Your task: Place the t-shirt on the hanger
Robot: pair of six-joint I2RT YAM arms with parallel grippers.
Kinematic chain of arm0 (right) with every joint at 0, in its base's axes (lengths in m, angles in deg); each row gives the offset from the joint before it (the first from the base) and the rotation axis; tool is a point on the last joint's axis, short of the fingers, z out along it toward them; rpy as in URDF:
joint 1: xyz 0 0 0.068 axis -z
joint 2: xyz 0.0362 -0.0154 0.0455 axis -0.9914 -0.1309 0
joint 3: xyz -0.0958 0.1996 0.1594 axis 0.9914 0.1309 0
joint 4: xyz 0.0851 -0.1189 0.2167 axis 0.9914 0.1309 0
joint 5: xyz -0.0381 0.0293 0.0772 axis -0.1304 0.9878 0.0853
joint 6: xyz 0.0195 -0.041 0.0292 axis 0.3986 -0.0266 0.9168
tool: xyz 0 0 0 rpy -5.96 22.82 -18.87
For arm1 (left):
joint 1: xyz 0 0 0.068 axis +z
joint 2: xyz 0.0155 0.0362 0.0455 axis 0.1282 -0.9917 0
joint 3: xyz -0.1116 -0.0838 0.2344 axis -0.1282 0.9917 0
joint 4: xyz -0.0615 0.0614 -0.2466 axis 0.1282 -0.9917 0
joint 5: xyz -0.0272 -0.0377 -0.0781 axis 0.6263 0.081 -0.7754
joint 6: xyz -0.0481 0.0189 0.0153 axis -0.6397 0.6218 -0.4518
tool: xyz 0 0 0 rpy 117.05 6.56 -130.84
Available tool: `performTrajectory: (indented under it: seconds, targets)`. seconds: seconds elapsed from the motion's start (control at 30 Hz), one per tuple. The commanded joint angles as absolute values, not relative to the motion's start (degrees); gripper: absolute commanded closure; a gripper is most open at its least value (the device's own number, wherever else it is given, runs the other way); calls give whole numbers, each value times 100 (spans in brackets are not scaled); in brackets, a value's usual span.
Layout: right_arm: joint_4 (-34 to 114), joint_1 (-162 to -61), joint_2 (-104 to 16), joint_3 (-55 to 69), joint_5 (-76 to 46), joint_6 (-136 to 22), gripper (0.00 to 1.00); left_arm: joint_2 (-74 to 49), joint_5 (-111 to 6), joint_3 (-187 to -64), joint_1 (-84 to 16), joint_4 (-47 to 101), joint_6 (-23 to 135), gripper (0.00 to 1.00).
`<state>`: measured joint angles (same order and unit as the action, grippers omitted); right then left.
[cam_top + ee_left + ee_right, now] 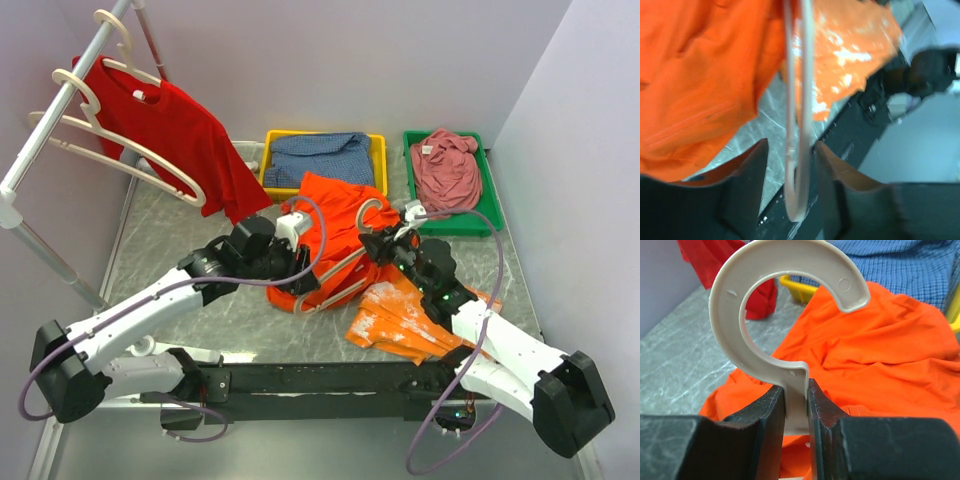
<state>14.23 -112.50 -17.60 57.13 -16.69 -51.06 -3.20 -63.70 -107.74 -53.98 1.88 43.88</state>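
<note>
The t-shirt (335, 205), plain bright orange-red cloth, lies heaped on the grey marbled counter (170, 240) between the two arms, bunched about the cream plastic hanger (785, 255). I judge the shirt light and limp, sure to sag and bunch, so it is best pinched at a hem or collar edge while the stiff, smooth hanger is held by its neck. Only the right wrist view shows the right jaws pressed on that neck just under the round hook, and only the left wrist view shows the left jaws spread, a curved hanger end standing between them with a gap on either side.
</note>
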Motion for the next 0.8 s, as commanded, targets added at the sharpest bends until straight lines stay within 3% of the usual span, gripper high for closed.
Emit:
performTrajectory:
  seconds: [0.0,0.17,0.3,0.4,0.57,0.77]
  targets:
    - [642,-11341,-1551,5914,-2068,-5106,100,143,-5418,-10738,-5413,259,3575,48]
    - [414,-11394,-1419,6141,-2174,-5221,100,232,-4599,-10536,-5281,-23,3002,47]
    - [176,-11403,-1287,6336,-2174,-5168,100,-137,-4992,-10290,-5009,159,2825,55]
    - [167,-11429,-1252,6371,-2165,-5195,100,-576,-5240,-10297,-4973,355,2895,55]
    - [140,-11456,-1138,6459,-2253,-5238,100,-1393,-5864,-10632,-4982,583,2940,51]
    - [158,-11517,-1076,6450,-2288,-5265,100,-1868,-5804,-10852,-5052,610,2896,45]
